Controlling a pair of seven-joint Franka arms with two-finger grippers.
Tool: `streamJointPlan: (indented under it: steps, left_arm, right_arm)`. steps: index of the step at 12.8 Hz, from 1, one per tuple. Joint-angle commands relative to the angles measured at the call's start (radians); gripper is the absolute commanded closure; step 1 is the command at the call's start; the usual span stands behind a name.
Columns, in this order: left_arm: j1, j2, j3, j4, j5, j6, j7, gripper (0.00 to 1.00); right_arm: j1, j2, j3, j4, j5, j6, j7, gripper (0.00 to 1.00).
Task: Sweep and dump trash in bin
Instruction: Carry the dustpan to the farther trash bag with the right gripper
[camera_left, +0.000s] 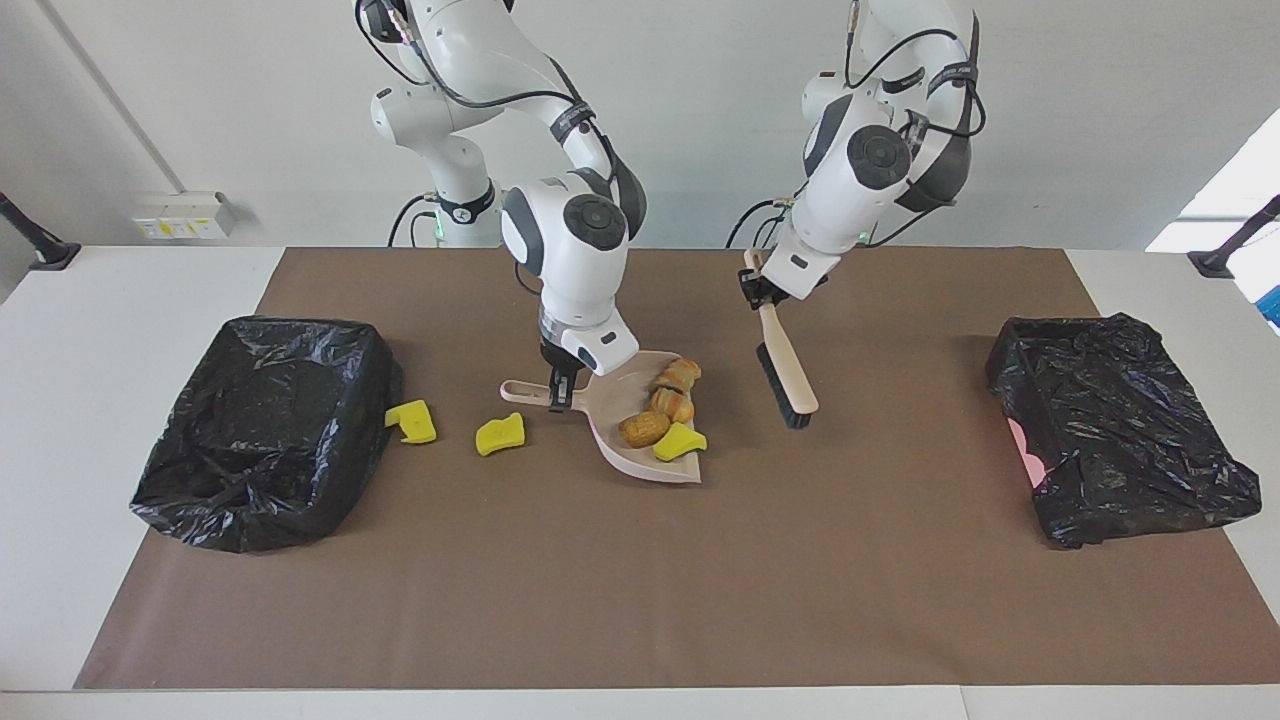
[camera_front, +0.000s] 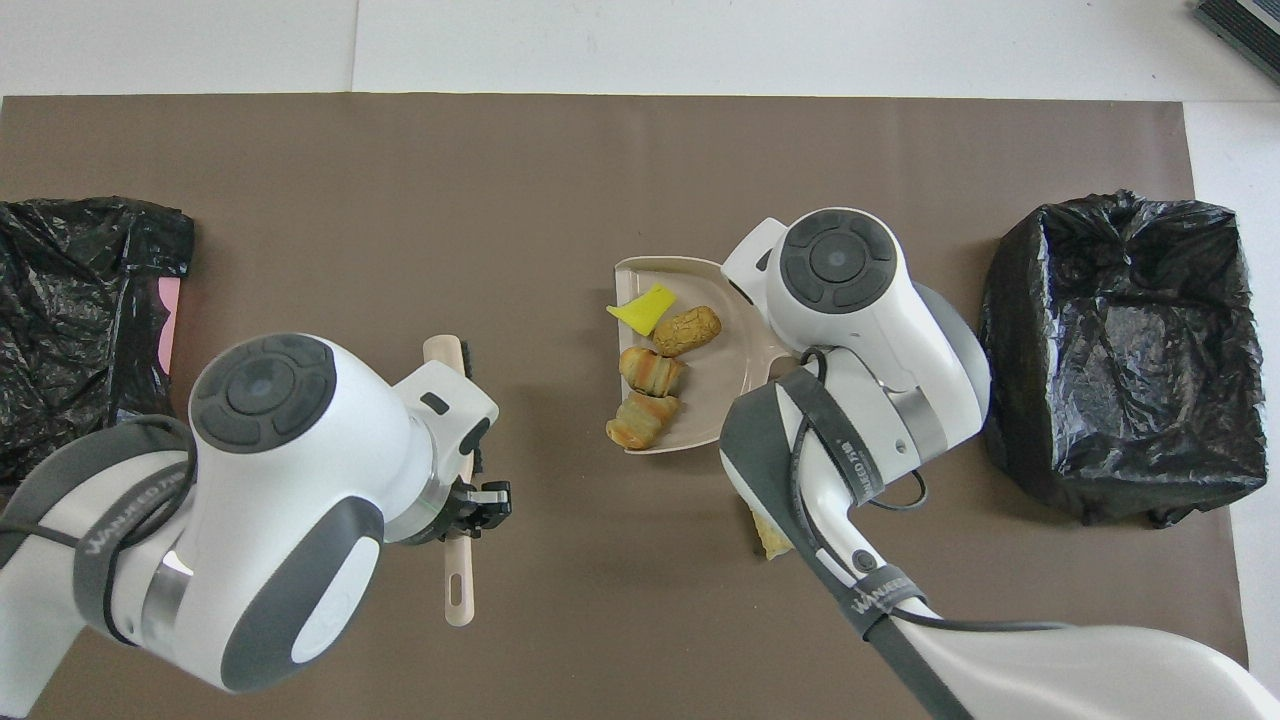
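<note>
My right gripper (camera_left: 558, 392) is shut on the handle of the beige dustpan (camera_left: 608, 405), which holds three tan-brown lumps (camera_front: 650, 370) and a yellow wedge (camera_front: 645, 305) of trash. My left gripper (camera_left: 757, 290) is shut on the brush (camera_left: 786, 372), which hangs bristles down over the mat toward the left arm's end, apart from the pan. Two yellow wedges (camera_left: 412, 420) (camera_left: 500, 433) lie on the mat between the pan and the black-lined bin (camera_left: 265, 430). A tan lump (camera_front: 770, 537) peeks from under the right arm in the overhead view.
A second black-bagged bin (camera_left: 1115, 430) with a pink edge stands at the left arm's end. The brown mat (camera_left: 640, 590) covers the table's middle, with white table around it.
</note>
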Motion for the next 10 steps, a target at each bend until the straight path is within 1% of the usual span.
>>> streamJointPlan:
  steps: [1,2,3,4,5,6,7,8,9,10]
  left_arm:
    - [-0.112,-0.139,-0.001,-0.217,0.028,0.170,-0.043,1.00]
    - [-0.137,-0.124,-0.003,-0.231,0.028,0.201,-0.110,1.00]
    - [-0.178,-0.078,-0.003,-0.240,0.025,0.225,-0.138,1.00]
    - [-0.218,-0.060,-0.003,-0.262,0.017,0.284,-0.149,1.00]
    - [-0.226,-0.057,-0.004,-0.280,0.011,0.347,-0.170,1.00]
    - [-0.247,-0.046,-0.004,-0.282,-0.023,0.370,-0.190,1.00]
    - [-0.276,-0.018,-0.003,-0.282,-0.061,0.381,-0.197,1.00]
    - [-0.293,0.002,-0.004,-0.282,-0.078,0.398,-0.198,1.00]
    - [-0.333,0.017,-0.003,-0.282,-0.081,0.415,-0.206,1.00]
    - [-0.356,0.020,-0.004,-0.282,-0.086,0.421,-0.230,1.00]
  right_arm:
    - [-0.077,-0.037,0.010,0.030,0.026,-0.072,-0.135,1.00]
    - [-0.111,-0.040,0.010,0.047,0.029,-0.098,-0.186,1.00]
    - [-0.154,-0.048,0.010,0.059,0.029,-0.112,-0.243,1.00]
    - [-0.198,-0.057,0.007,0.080,0.031,-0.129,-0.280,1.00]
    - [-0.255,-0.059,0.006,0.112,0.029,-0.157,-0.319,1.00]
    - [-0.307,-0.060,0.006,0.123,0.028,-0.165,-0.371,1.00]
    - [-0.348,-0.069,0.006,0.130,0.028,-0.165,-0.422,1.00]
    - [-0.384,-0.076,0.002,0.133,0.023,-0.165,-0.464,1.00]
    - [-0.410,-0.079,-0.001,0.148,0.010,-0.165,-0.496,1.00]
    - [-0.451,-0.080,-0.003,0.153,0.002,-0.162,-0.551,1.00]
